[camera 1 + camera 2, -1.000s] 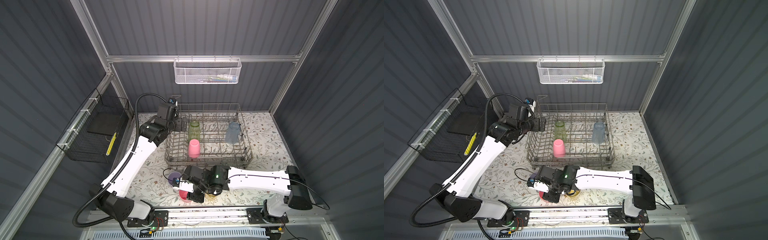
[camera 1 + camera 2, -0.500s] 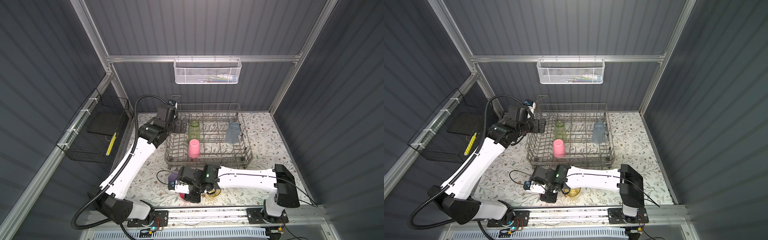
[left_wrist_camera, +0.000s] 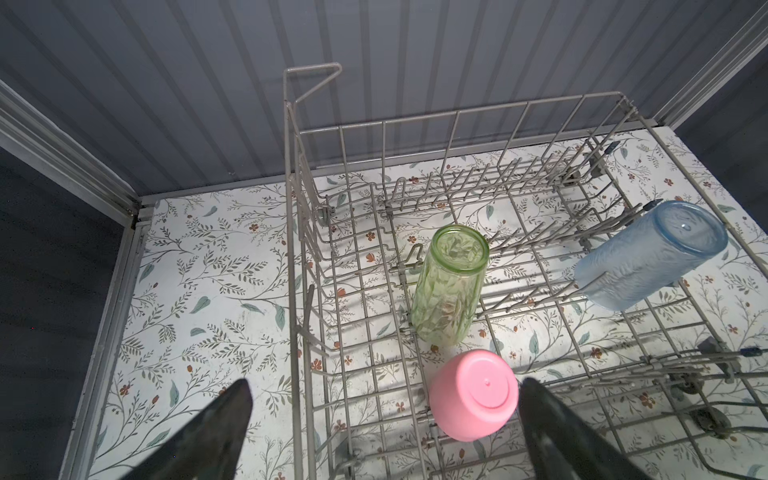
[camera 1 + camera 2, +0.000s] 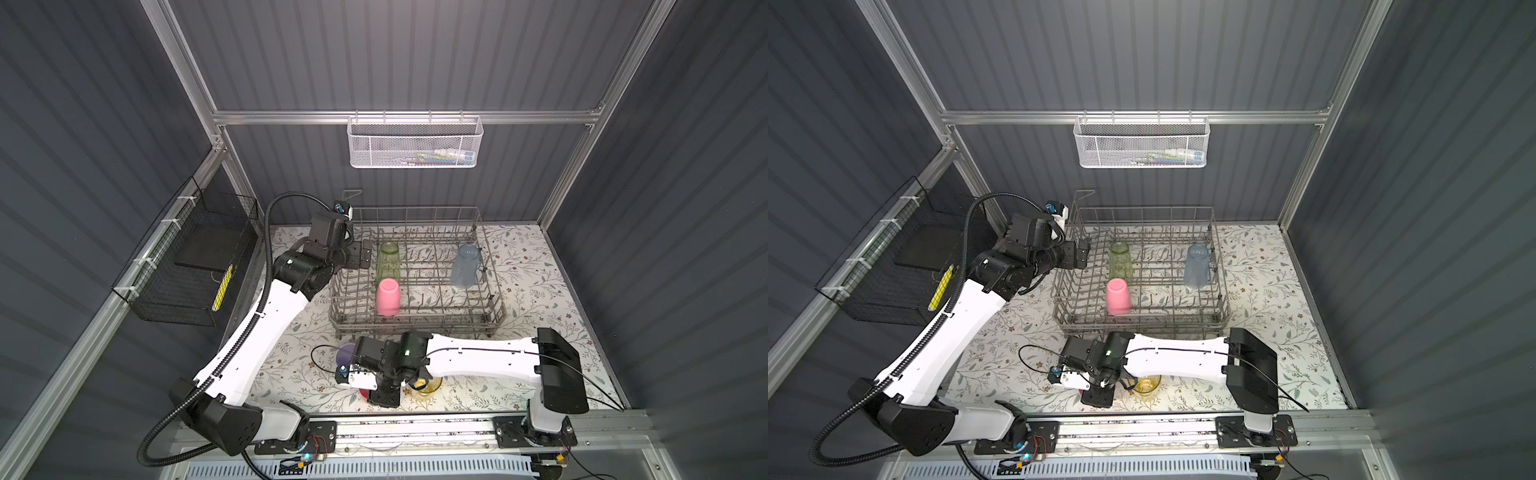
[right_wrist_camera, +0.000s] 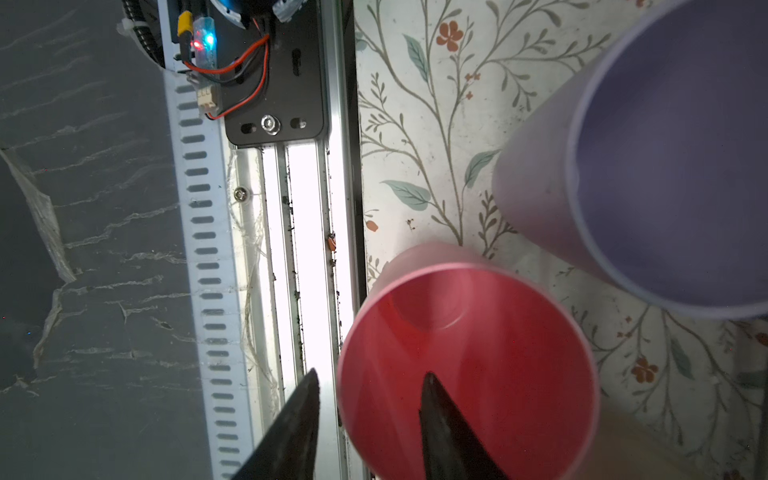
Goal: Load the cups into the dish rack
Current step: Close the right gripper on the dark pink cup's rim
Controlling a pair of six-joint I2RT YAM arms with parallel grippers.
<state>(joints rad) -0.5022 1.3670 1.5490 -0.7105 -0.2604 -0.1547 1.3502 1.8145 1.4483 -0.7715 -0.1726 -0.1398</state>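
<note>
Rim of pink cup (image 5: 498,353) between parted jaws of right gripper (image 5: 370,372); left gripper (image 3: 384,380) agape

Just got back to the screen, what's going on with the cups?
The right gripper straddles the rim of the front pink cup, jaws open, not gripping. The lilac cup and amber cup stand nearby. The left gripper hangs open and empty by the dish rack, which holds a green cup, a second pink cup and a grey-blue cup.

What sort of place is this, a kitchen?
Likely a robot test booth, not a kitchen: two white arms on a rail, grey panel walls, and a dish rack on a flowered tabletop.
</note>
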